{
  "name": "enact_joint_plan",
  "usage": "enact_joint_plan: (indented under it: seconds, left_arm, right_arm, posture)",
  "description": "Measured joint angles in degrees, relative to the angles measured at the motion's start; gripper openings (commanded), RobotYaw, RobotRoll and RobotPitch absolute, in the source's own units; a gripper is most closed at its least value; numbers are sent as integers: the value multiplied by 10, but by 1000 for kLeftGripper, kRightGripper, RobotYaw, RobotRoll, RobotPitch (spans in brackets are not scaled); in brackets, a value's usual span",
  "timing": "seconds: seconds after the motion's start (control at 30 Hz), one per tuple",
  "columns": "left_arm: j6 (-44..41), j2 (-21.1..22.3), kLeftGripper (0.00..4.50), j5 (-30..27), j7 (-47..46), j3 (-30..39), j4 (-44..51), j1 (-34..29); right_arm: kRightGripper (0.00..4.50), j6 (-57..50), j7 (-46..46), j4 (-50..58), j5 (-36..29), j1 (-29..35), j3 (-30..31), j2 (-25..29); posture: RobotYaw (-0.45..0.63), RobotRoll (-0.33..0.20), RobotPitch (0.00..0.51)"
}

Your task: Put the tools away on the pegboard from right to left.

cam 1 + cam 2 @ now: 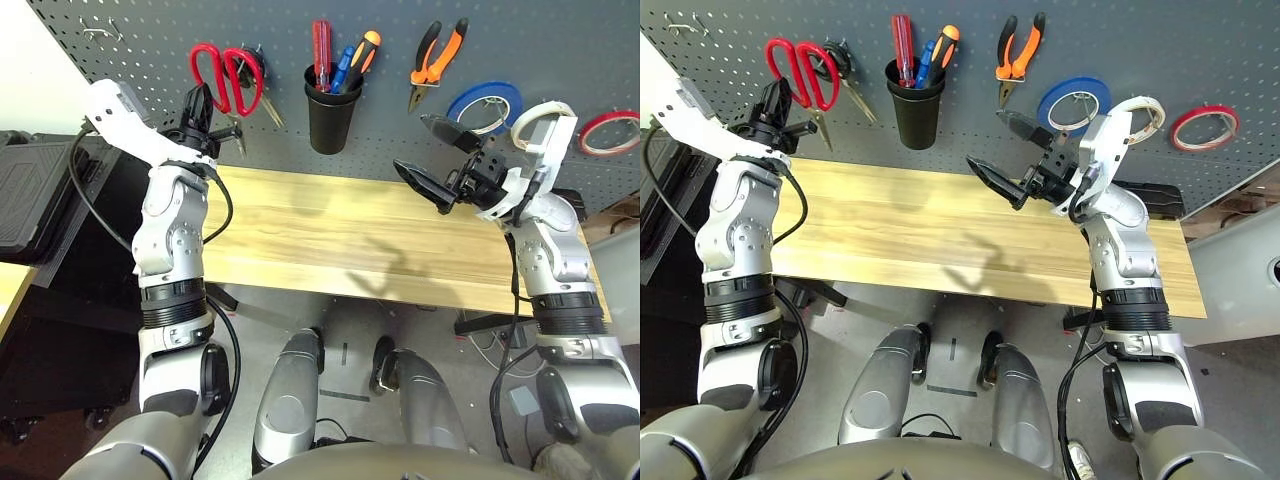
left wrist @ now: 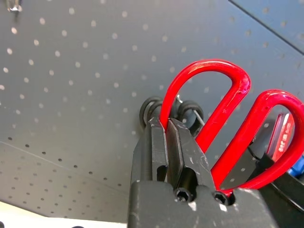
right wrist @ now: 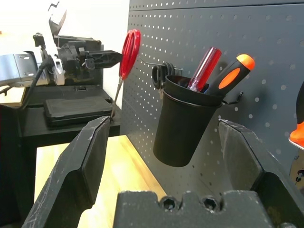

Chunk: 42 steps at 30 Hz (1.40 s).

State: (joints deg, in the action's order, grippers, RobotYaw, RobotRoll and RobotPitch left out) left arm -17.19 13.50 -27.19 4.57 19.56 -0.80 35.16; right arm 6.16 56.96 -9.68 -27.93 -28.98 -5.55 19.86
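Last tool going up: left gripper (image 1: 196,108) clamped on red-handled scissors (image 1: 222,77) at the pegboard (image 1: 150,45) (hook seemingly threaded, hard to tell). Needs releasing, then backing off. Right gripper (image 1: 436,160) spread wide, empty.

The pegboard (image 1: 560,50) was dark grey with a regular grid of small pale holes. The scissors (image 1: 222,76) had glossy red handles, the pliers (image 1: 438,58) orange-and-black handles, and the cup (image 1: 331,118) was black. In it stood a screwdriver (image 1: 322,52) with a red handle, another with an orange-and-black handle (image 1: 362,55), and a blue-handled one (image 1: 342,68). The tape rolls were blue (image 1: 487,104), white (image 1: 541,126) and red (image 1: 610,131). The desk (image 1: 340,240) was pale striped wood. Both end effectors, left (image 1: 196,110) and right (image 1: 432,158), had black fingers on silver forearms.
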Motion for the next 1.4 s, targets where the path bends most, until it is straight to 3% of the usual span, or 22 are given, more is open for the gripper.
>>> enact_joint_plan:
  seconds: [0.3, 0.93, 1.1, 1.33, 1.4]
  left_arm:
    - [-2, 13, 26, 16, -15, 8, -60, 21]
    - [117, 26, 26, 79, 22, -4, -390, 183]
    - [127, 33, 1699, 96, 47, -23, -404, 173]
    - [109, 34, 4450, 104, 56, -40, -302, 69]
    - [96, 34, 4483, 104, 57, -43, -253, 39]
  right_arm:
    - [4500, 1, 0, -8, 4, -7, 3, -1]
    - [4500, 11, -18, -7, 26, -5, 4, -4]
    - [4500, 21, -28, -7, 31, -5, 4, -14]
    - [4500, 19, -27, 8, 23, 11, 6, -21]
    - [4500, 17, -27, 9, 21, 13, 5, -22]
  posture:
    - [242, 0, 181]
    - [209, 0, 170]
    - [197, 0, 172]
    - [204, 0, 177]
    - [207, 0, 178]
